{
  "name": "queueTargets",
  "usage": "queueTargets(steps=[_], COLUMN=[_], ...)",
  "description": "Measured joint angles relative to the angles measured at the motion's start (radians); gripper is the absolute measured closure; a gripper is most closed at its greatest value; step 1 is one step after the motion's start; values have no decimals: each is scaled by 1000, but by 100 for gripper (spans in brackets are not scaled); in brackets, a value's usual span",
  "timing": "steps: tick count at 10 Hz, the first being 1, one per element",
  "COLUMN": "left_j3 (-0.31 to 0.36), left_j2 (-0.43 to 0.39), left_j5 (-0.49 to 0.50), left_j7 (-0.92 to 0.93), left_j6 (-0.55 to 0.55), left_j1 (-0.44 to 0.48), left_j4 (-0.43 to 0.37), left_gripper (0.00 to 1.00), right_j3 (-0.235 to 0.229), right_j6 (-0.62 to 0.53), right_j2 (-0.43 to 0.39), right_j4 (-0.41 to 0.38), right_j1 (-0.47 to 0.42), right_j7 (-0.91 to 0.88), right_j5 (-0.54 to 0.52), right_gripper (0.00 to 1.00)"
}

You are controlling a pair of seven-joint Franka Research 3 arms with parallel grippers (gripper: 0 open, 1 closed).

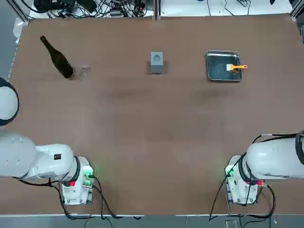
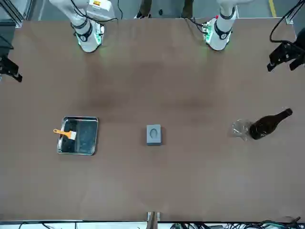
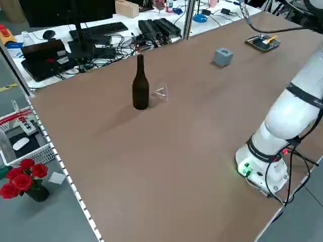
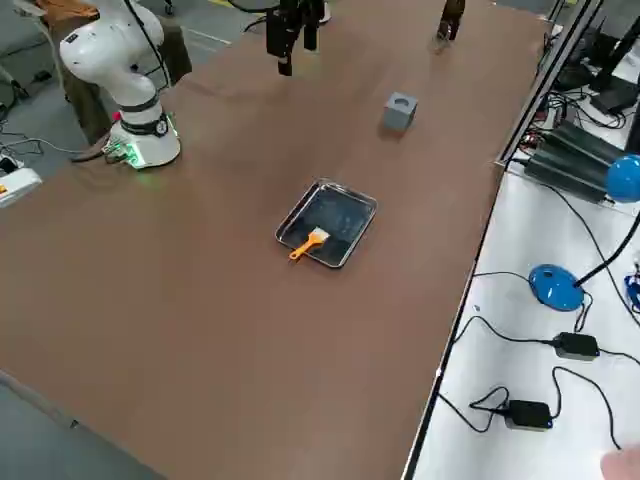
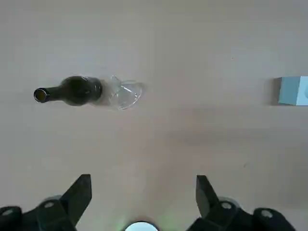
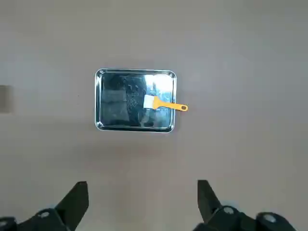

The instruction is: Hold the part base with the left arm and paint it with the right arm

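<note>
Partly, the part base (image 5: 290, 91) is cut off, left wrist view.

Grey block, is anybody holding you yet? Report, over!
Both hands open, empty. Grey block standing free on table. Brush resting in tray. Nothing touching block, over.

White rounded arm segments (image 1: 275, 159), black cables (image 1: 271, 194), green-lit bases (image 1: 78, 183)

Bare brown worktop (image 1: 156, 114) lies open between the dark glass bottle (image 1: 59, 61) and the shiny rectangular metal tray (image 1: 224, 65), interrupted by a small grey block (image 1: 156, 62).
</note>
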Motion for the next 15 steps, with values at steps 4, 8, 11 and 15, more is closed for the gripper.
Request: queueTargets(steps=[4, 8, 11, 15], left_j3=[0, -12, -63, -154], left_j2=[0, 7, 55, 233], left_j5=[0, -2, -3, -3], left_j7=[0, -2, 0, 2], left_j6=[0, 0, 7, 158], left_j1=[1, -10, -79, -139], left_j4=[1, 0, -11, -21], left_gripper=[4, 6, 38, 91], right_j3=[-2, -94, -297, -424], right_j6=[-3, 48, 50, -15], right_j2=[0, 21, 142, 385], right_j4=[-3, -57, -71, -75], right_j1=[0, -2, -11, -36], right_j7=[-1, -72, -290, -516], right_j5=[0, 96, 336, 686], right_gripper=[0, 0, 0, 0])
